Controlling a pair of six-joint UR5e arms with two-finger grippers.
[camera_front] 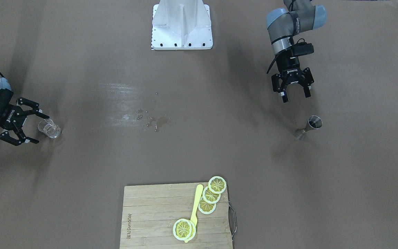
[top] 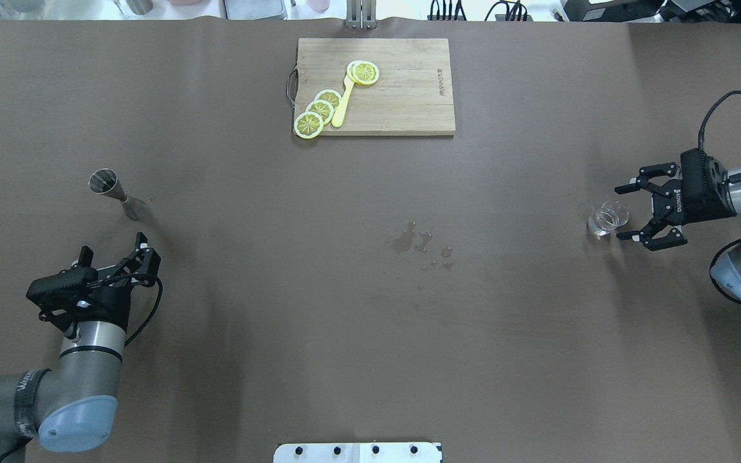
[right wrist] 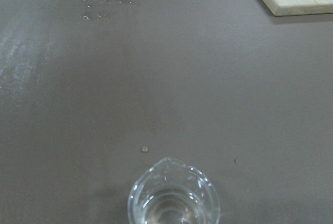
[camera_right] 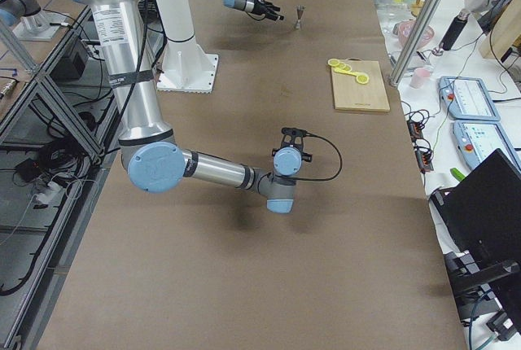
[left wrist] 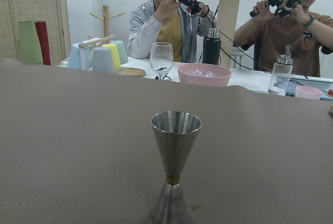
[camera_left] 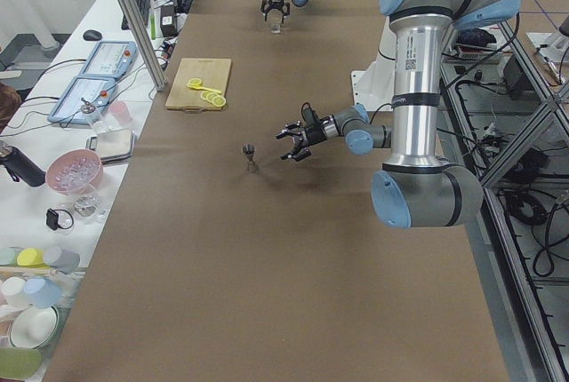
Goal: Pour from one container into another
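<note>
The brown surface [top: 370,321] is seen steeply from above twice, once from behind the robot and once from the opposite side, so the cutting board [top: 409,96] is shared, far in one view and near in the other. Its length is viewed from each end. The jigger [left wrist: 175,140] and the clear glass cup [right wrist: 174,198] are framed closely and low by the wrist cameras.

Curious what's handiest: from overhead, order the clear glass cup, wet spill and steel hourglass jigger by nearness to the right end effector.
1. Small clear glass cup: at the fingertips of the right end effector.
2. Wet spill: mid-table.
3. Stainless-steel hourglass jigger: far side, by the left arm.
</note>
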